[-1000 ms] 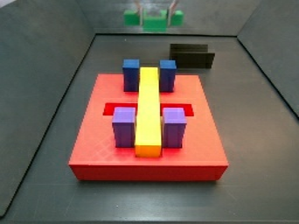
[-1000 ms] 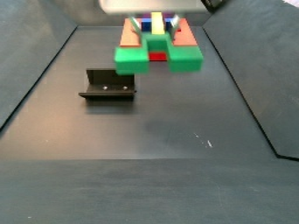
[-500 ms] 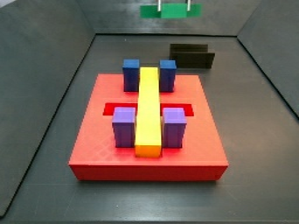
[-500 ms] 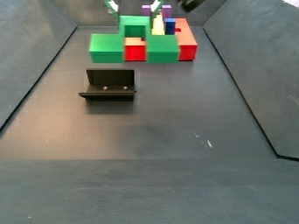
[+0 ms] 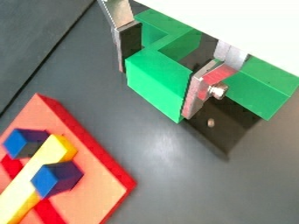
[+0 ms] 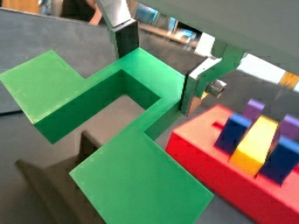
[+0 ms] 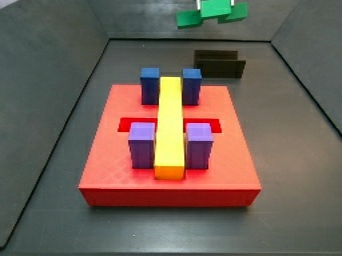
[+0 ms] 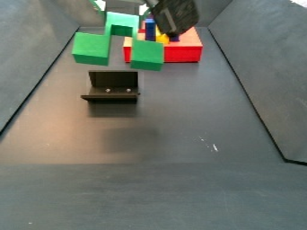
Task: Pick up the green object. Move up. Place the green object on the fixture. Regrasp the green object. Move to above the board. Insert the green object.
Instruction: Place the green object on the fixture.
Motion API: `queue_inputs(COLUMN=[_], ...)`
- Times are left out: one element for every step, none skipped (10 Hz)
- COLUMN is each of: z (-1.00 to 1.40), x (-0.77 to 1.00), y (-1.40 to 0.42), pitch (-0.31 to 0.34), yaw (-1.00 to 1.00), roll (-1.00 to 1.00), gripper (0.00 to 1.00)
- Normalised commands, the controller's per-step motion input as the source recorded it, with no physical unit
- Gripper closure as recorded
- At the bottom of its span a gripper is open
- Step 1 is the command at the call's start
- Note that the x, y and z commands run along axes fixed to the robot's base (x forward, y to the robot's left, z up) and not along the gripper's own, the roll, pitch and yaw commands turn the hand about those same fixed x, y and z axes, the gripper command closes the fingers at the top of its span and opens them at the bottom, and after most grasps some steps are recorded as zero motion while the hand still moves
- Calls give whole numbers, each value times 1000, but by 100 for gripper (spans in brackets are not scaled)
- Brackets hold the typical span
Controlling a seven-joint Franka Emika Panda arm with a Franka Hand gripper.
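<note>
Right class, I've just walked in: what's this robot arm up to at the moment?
The arm's gripper is shut on the green object, holding it in the air, tilted, as a side view shows. The piece touches nothing else. The fixture, a black bracket on the floor, is bare, and so the piece has not been set there yet. The red board with its blue and purple posts and yellow bar lies untouched.
</note>
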Motion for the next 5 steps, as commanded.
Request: queue_inputs(z=[-11,-69,-103,-180,-289], x=[700,731,757,697,623], y=[51,29,0,0,-74], pitch=[20,183,246,214,154], yaw=[-237,-234,-229,-171,-89], roll=[-994,-786,-589,-291,40], gripper=[100,100,100,100,100])
